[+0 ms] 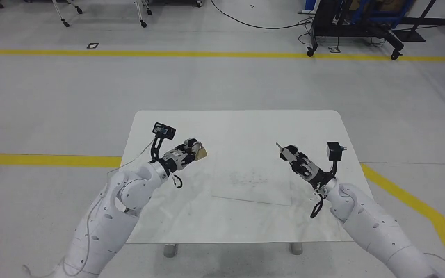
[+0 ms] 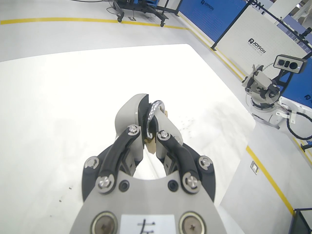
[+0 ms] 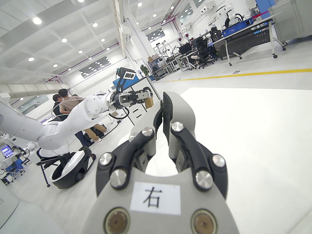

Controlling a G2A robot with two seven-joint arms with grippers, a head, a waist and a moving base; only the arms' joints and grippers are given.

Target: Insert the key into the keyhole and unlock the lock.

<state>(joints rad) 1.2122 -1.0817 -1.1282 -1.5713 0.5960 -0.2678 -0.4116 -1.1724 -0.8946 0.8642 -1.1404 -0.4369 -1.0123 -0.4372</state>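
Brass lock (image 1: 200,152) clamped in my left gripper (image 2: 153,109); key (image 1: 279,146) pinched in my right gripper (image 3: 163,101); both over bench (image 1: 236,128), well apart.

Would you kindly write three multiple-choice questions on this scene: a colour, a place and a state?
1. What colour is the table? A. white B. black C. green
2. Where is the brass padlock with the silver shackle? A. on the table B. in the left tool C. on the floor
3. How does the small metal key stand to the padlock? A. inserted B. lying beside it C. held apart

Answers: 1 A, its top is white. 2 B, the left tool is clamped on it. 3 C, the right tool holds the key apart, above the table.
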